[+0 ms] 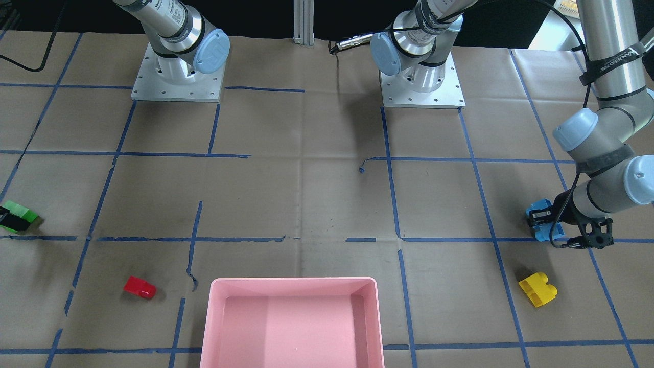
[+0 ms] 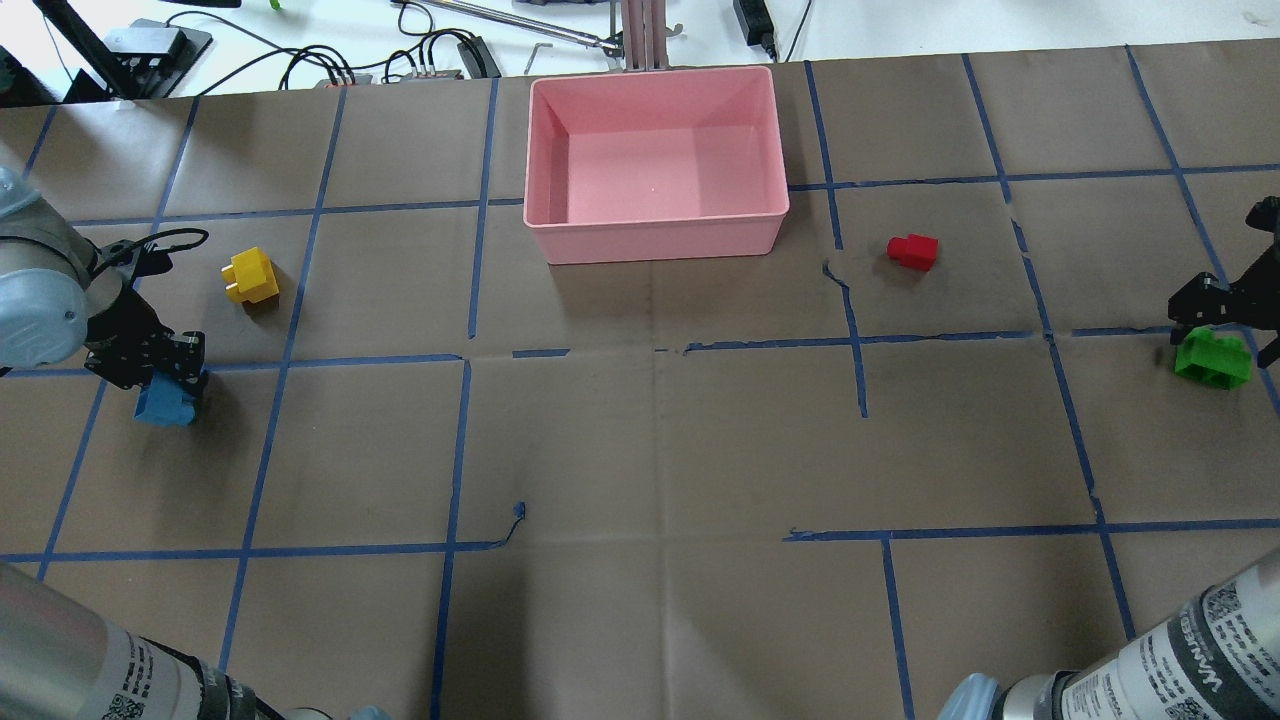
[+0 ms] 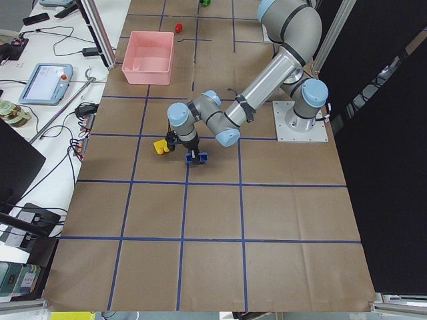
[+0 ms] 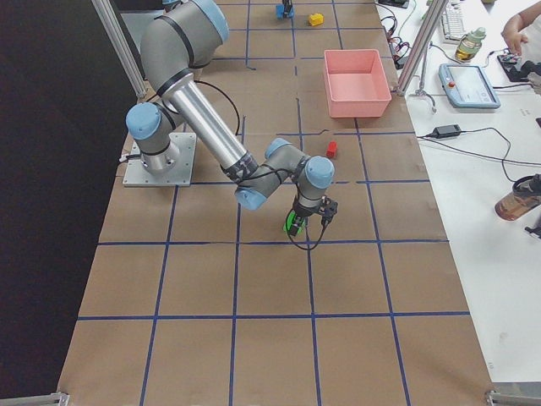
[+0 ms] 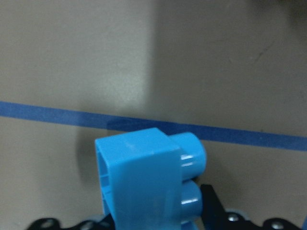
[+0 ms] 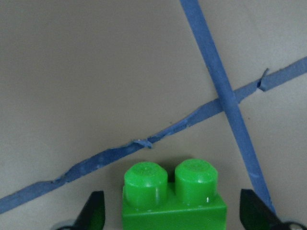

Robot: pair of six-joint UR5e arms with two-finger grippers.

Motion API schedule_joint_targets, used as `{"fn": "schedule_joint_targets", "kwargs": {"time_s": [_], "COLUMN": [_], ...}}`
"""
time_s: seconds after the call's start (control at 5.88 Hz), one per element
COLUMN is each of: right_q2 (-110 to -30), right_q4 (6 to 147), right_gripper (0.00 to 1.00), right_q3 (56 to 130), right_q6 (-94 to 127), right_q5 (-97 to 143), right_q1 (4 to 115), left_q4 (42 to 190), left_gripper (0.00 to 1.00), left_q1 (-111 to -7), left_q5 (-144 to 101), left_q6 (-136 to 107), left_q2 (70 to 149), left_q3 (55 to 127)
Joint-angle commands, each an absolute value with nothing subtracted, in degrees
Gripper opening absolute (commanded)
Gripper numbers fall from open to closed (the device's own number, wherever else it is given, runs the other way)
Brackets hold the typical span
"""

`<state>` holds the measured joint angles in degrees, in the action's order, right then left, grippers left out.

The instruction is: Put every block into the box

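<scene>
While the left gripper (image 1: pixel 541 220) clamps the blue block (image 5: pixel 139 182), the right gripper (image 6: pixel 175 214) gapes. It straddles the green block (image 6: pixel 172 199) by the worktop's (image 1: pixel 317 204) edge.

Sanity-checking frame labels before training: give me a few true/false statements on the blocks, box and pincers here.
1. The pink box is empty. True.
2. The red block lies in the box. False: it sits on the table, beside the box.
3. The right pincer is open, with a finger on either side of the green block and gaps between. True.
4. The left pincer holds the yellow block. False: it is shut on the blue block; the yellow block lies free on the table nearby.
</scene>
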<state>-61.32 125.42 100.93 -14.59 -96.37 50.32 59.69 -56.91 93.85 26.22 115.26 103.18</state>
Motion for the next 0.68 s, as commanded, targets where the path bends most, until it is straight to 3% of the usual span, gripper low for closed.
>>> {"fn": "schedule_joint_targets", "kwargs": {"time_s": [0.0,0.17,0.51], "right_q2": [-61.1,-61.5,-64.8], "right_q4": [125.4,125.3,123.2], "right_gripper": [0.54,0.41,0.40], "right_q3": [100.5,100.2,94.0], "right_q6": [-13.8,-13.9,-13.9], "right_q5": [-97.0,-96.9,-96.2], "right_q1": [50.3,50.4,51.1], "left_q4": [60.8,60.7,68.1], "left_gripper": [0.00,0.00,0.00], "left_q1": [-59.0,-60.6,-69.7], "left_q5": [89.3,87.6,87.4], "left_q6": [26.0,25.8,21.6], "left_q2": [112.8,111.9,110.5], "left_q3": [102.7,102.0,92.9]}}
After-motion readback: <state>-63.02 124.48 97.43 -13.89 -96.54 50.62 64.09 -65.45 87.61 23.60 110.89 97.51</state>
